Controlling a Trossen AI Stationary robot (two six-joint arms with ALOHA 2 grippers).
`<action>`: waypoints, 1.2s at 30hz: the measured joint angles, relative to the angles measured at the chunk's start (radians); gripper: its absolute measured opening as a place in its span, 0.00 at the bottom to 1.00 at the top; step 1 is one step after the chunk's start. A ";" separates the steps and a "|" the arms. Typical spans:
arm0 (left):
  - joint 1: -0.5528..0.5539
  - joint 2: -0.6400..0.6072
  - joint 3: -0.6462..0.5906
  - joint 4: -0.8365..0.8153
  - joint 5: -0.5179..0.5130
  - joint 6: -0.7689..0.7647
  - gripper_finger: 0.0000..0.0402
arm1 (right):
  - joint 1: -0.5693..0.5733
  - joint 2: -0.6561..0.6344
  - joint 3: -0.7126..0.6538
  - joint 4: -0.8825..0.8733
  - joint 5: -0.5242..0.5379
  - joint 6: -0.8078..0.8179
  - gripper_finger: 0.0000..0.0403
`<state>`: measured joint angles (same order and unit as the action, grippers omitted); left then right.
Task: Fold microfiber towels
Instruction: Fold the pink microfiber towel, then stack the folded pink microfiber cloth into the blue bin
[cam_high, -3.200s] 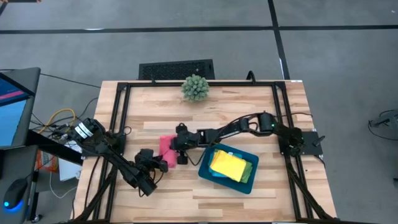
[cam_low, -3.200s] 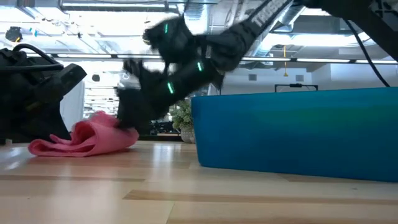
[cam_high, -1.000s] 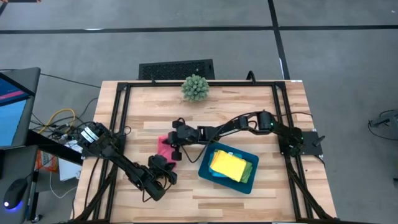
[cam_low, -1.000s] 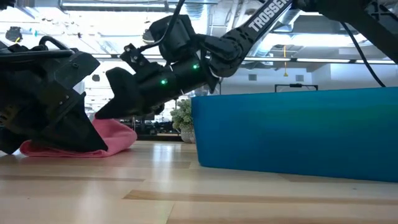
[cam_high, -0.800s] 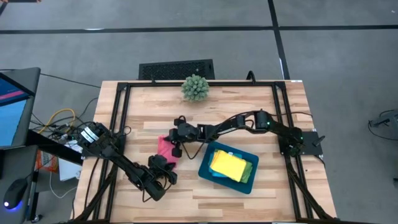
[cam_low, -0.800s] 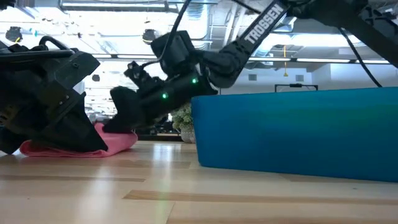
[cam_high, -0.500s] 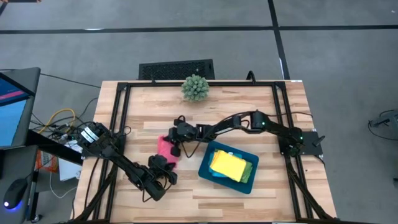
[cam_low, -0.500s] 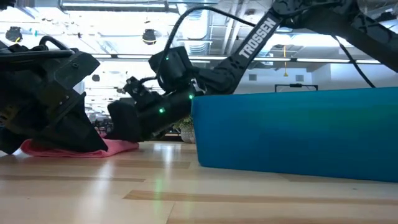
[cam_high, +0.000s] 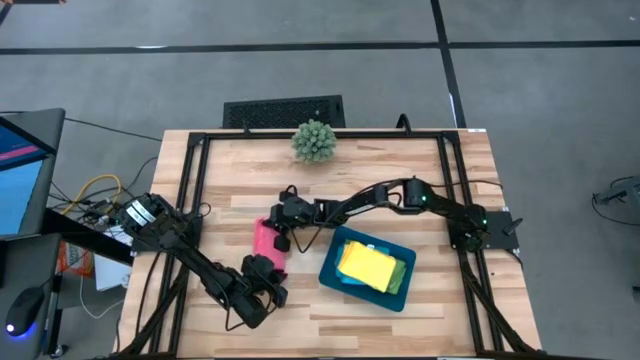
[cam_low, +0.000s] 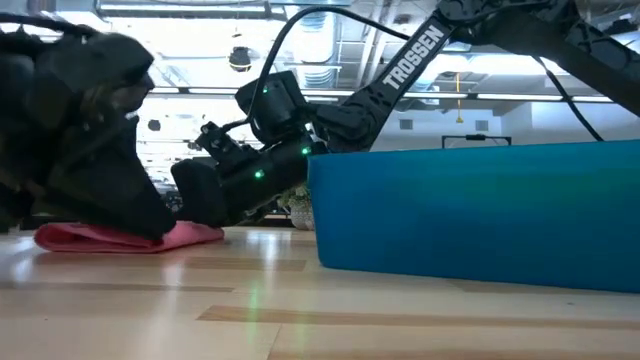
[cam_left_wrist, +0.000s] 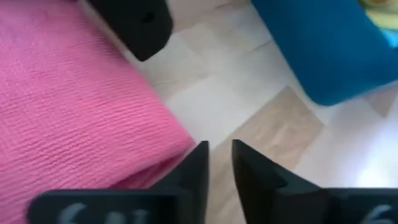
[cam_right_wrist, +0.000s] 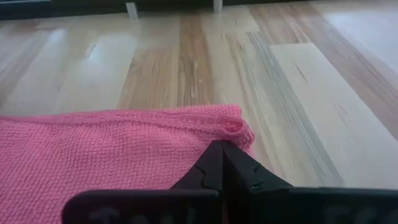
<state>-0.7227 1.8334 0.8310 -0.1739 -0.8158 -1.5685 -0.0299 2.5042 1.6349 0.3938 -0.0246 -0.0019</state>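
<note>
The hot pink towel (cam_high: 265, 243) lies folded into a narrow flat strip on the table, left of the teal tray (cam_high: 330, 272). The yellow towel (cam_high: 365, 264) and the lime green towel (cam_high: 401, 273) lie in the tray; the sky blue towel is partly hidden under the yellow one. My right gripper (cam_right_wrist: 221, 149) is shut, low on the pink towel's far right part (cam_high: 281, 236). My left gripper (cam_left_wrist: 219, 149) stands at the towel's near end (cam_high: 266, 266) with a narrow gap between its fingers, holding nothing. My right gripper presses its shut fingertips down on the pink towel's top layer near a far corner (cam_right_wrist: 233, 127). It comes slanting down from the table's right. The towel lies flat on the table under it (cam_low: 195, 232). My left gripper has one fingertip (cam_left_wrist: 198, 155) at the pink towel's near edge (cam_left_wrist: 168, 155); I cannot tell whether it touches.
The teal tray's wall (cam_low: 470, 210) stands close to the right of the pink towel. A spiky green ball plant (cam_high: 314, 141) stands at the table's far edge. Bare wood lies near the table's near edge and far left.
My right gripper has come down onto the pink towel, staying shut. The towel's hump has been pressed flat onto the table. My left gripper has shifted slightly toward the table's near edge.
</note>
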 joint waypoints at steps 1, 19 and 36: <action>0.000 -0.008 0.008 -0.012 0.009 0.008 0.17 | 0.000 -0.001 0.002 -0.004 -0.001 -0.002 0.05; -0.033 -0.302 0.048 -0.270 -0.007 0.078 0.51 | -0.035 -0.310 0.004 -0.413 -0.003 -0.160 0.05; 0.623 -0.442 0.048 -0.463 0.478 0.973 0.58 | -0.031 -1.000 0.003 -1.504 0.000 -0.073 0.07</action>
<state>-0.1000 1.3917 0.8791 -0.6365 -0.3377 -0.5954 -0.0614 1.5045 1.6376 -1.1105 -0.0244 -0.0752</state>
